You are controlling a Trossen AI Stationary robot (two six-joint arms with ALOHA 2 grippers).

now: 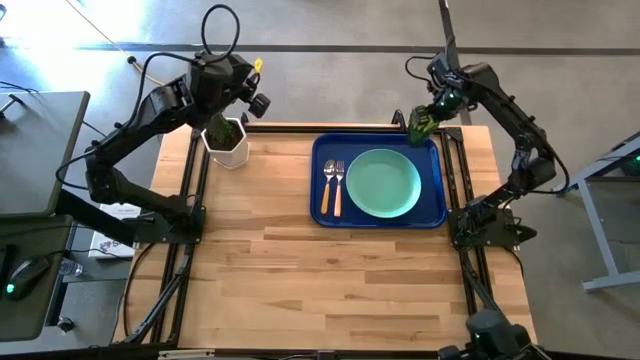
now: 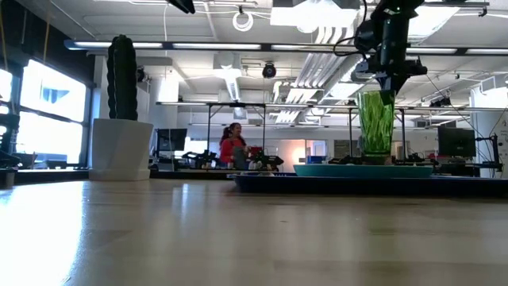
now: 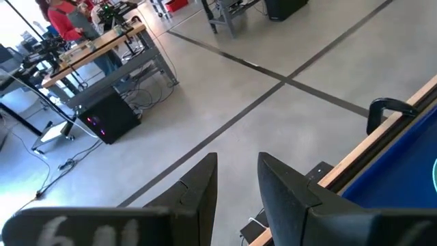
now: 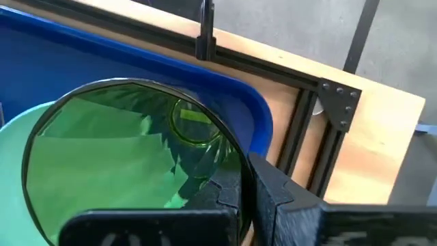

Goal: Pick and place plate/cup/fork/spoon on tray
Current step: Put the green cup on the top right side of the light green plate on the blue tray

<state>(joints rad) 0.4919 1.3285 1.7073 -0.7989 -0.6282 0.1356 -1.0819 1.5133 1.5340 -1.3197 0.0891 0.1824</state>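
Translucent dark-green cup (image 1: 421, 121) hangs clamped by its rim in my right gripper (image 1: 437, 104), over the far right corner of the dark-blue plastic tray (image 1: 436, 212) on the pale wooden table (image 1: 330, 280). Beside it lie the mint-green plate (image 1: 383, 183), spoon (image 1: 327, 186) and fork (image 1: 338, 187). My left gripper (image 3: 237, 179), fingers apart and empty, waits past the far edge near the potted cactus (image 1: 226, 138); a person (image 2: 232, 147) sits in the room behind.

The pale butcher-block wooden table (image 1: 330, 270) looked smooth, the dark-blue plastic tray (image 1: 436, 190) glossy, the translucent green cup (image 2: 376, 125) shiny, the mint-green plate (image 1: 384, 184) matt.

High view looks straight down; low view, level, shares the tray (image 1: 436, 215).
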